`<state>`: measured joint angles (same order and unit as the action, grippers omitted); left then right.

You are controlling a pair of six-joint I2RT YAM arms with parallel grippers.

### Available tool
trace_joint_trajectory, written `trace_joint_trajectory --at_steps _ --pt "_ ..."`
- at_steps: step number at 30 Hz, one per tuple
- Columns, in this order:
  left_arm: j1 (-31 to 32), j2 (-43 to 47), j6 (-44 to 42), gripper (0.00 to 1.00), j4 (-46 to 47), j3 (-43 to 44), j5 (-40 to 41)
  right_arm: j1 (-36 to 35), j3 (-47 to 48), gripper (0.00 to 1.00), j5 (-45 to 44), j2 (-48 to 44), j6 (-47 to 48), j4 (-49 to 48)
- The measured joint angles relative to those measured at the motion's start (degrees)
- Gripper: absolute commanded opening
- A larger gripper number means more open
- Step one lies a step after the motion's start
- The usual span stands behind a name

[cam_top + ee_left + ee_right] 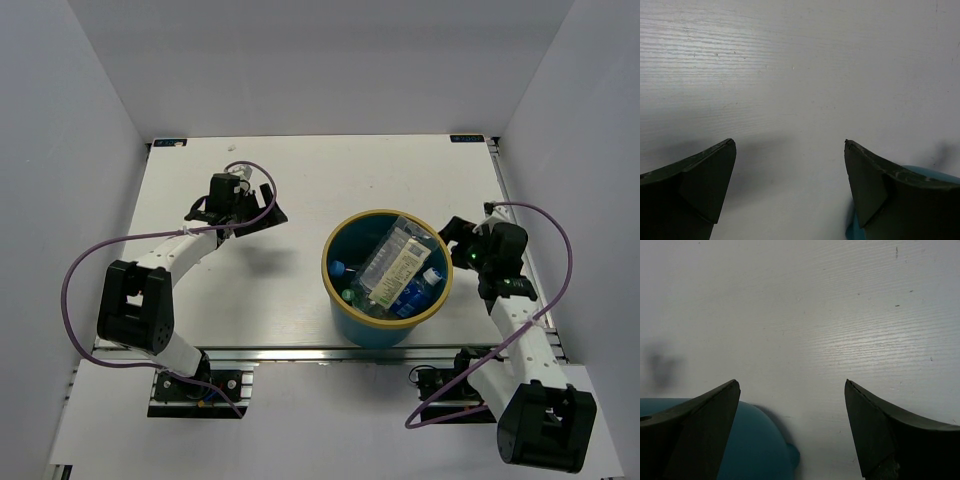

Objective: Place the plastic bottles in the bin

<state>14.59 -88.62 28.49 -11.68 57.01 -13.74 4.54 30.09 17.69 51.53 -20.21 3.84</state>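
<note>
- Bottles, seen from the top camera, lie piled inside the large round dark teal-blue plastic bin [385, 333] with its tan rim. It stands on the white table [250, 290], right of centre and near the front edge.
- Uppermost in the pile is the large clear square bottle with a cream label [393, 262], lying tilted across the opening. The clear bottle with a blue label [418, 293] shows just beside it on the right, and a bit of the green bottle [350, 296] shows low on the left (the rest of the heap is too covered to sort out).
- In the same view, the left gripper [272, 207] sits over bare table well to the left of the bin, holding nothing. The right gripper [447, 240] is just beside the bin's right rim, also holding nothing. A purple cable [80, 270] loops off each arm.
- On the left wrist camera, the left gripper [790, 145] has its two dark fingers [695, 185] spread wide, with only white tabletop between them. A sliver of the teal bin [850, 234] peeks out beside the right-hand finger at the bottom edge.
- On the right wrist camera, the right gripper [791, 383] is likewise spread wide and carries nothing. The bin's curved teal wall [760, 445] fills the lower left, partly behind the left-hand finger [690, 430], with the table [840, 315] beyond.
</note>
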Motion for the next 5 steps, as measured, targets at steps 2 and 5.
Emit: trace_joint_trajectory --at_steps 2,5 --pt "0.0 0.0 -0.1 0.98 -0.1 0.0 0.3 0.0 -0.4 0.89 -0.1 -0.7 -0.3 -0.2" --pt "0.0 0.0 -0.2 0.98 -0.2 0.0 0.5 0.0 -1.2 0.89 -0.2 -1.9 -0.4 -1.1"
